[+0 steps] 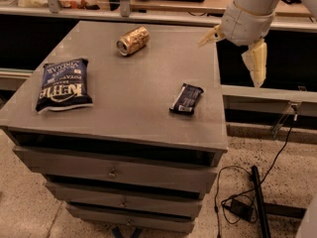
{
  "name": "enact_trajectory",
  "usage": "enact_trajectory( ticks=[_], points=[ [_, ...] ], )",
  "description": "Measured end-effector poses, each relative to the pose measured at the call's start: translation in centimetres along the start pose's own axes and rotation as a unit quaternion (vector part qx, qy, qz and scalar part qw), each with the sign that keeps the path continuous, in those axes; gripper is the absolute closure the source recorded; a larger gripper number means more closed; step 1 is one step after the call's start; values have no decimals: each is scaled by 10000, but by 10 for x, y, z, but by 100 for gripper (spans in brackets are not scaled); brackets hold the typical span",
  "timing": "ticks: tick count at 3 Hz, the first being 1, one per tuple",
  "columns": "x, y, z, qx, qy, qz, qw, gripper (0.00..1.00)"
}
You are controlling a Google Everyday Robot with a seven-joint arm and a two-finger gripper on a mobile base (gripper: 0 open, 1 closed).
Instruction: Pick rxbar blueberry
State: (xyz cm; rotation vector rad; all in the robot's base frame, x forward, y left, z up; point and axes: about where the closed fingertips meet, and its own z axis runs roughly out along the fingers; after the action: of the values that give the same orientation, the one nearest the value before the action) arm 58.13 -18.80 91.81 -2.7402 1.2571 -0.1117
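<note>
— Where is your gripper [230,61] sitting?
— It is hovering above the far right corner of the cabinet [133,88], its pale fingers [256,63] spreading wide and holding nothing.
— And the rxbar blueberry [186,98]?
— It is lying flat near the cabinet's right edge, nearer than my gripper and well apart from the chip bag [63,85] at left and the gold can [132,40] farther back.

Grey bench [130,86] over drawers [114,171], rxbar blueberry [186,98] flat near its right edge, blue chip bag [63,85] at left, gold can [132,40] on its side at the back, gripper [229,64] raised by the back right corner, jaws spread wide, apart from the bar.
</note>
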Motion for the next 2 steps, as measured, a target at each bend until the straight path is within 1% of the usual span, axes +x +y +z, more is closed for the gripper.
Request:
enact_trajectory(
  ticks=[1, 2],
  points=[
    [-42, -8, 24, -357, -184, -1399, 9893, 0],
    [-69, -9, 41, -572, -372, -2085, 9756, 0]
  ],
)
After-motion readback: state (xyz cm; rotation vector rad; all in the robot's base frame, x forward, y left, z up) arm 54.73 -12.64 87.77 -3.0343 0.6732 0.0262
